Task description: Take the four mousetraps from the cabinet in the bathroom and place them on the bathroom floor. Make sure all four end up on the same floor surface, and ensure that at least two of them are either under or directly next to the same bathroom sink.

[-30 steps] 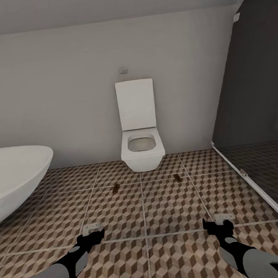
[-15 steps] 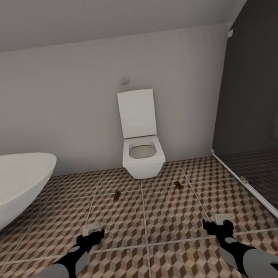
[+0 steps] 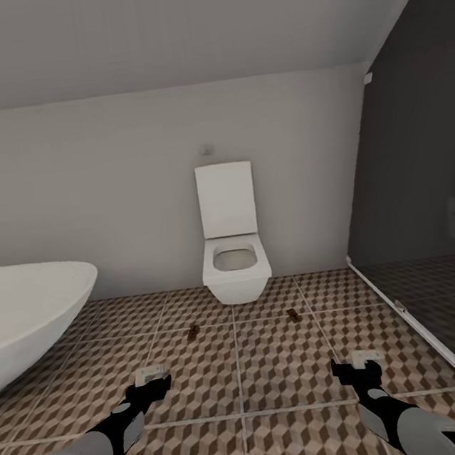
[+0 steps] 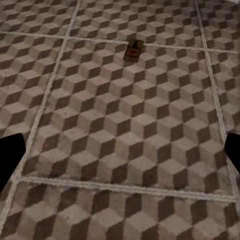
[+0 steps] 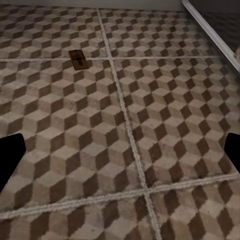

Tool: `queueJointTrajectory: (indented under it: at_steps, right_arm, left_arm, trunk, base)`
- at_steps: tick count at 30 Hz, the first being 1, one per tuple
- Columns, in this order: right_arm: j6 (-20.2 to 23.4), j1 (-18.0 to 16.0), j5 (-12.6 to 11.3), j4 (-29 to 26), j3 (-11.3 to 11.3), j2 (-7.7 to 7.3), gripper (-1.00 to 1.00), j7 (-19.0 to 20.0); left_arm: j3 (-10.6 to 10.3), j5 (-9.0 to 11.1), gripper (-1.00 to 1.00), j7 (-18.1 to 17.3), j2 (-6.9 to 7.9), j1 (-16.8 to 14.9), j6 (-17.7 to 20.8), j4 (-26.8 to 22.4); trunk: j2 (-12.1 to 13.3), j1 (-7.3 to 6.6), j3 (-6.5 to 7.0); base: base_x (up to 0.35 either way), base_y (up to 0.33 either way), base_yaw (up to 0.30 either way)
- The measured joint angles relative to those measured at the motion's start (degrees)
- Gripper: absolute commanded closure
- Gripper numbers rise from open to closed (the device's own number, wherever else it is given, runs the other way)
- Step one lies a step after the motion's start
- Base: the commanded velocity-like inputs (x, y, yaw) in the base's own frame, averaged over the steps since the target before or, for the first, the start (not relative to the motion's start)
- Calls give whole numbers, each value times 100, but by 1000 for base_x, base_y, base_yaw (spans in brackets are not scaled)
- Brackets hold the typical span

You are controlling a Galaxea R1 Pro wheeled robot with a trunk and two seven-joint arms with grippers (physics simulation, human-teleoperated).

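Two mousetraps on the bathroom floor [image 3: 288, 363], far side, just near of the toilet [image 3: 236, 269]: left mousetrap [image 3: 192, 331] and right mousetrap [image 3: 293, 314], well apart, one either side of the bowl. Same pair from the wrist cams: left one [image 4: 133, 51], right one [image 5: 77, 59], each lying flat on the tiles close to a grout line. No sink or cabinet in frame; bathtub [image 3: 30, 311] at left, dark glass shower screen [image 3: 427, 215] at right.

Left end effector [image 3: 153, 382] and right end effector [image 3: 355, 368] low over the near tiles, both spread wide w/ nothing held; dark fingertips sit at the far edges of each wrist pic.

Handling, as judgement: small, thin, light wooden slabs w/ wire parts; stiff, prob easy to skid on smooth tile. Flat lie leaves little edge, so approach from above and pinch across the short width of the wood base, fingertips nearly touching floor. Avoid gripping the wire bar: springy, could shift or snap. Light squeeze enough.
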Motion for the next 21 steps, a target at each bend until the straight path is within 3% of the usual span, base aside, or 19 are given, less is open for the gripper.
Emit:
queueJointTrajectory:
  at_steps: [10,21]
  right_arm:
    - [91,0,0,3,1,1,-100,9]
    - [746,0,5,23,3,7,-100,10]
  left_arm:
    - [0,12,-100,-7,-2,0,10,0]
    - [5,30,-100,-16,50,30,106,57]
  trunk:
    - [13,-26,222]
    - [28,-54,466]
  base:
    - [0,0,0]
    - [0,0,0]
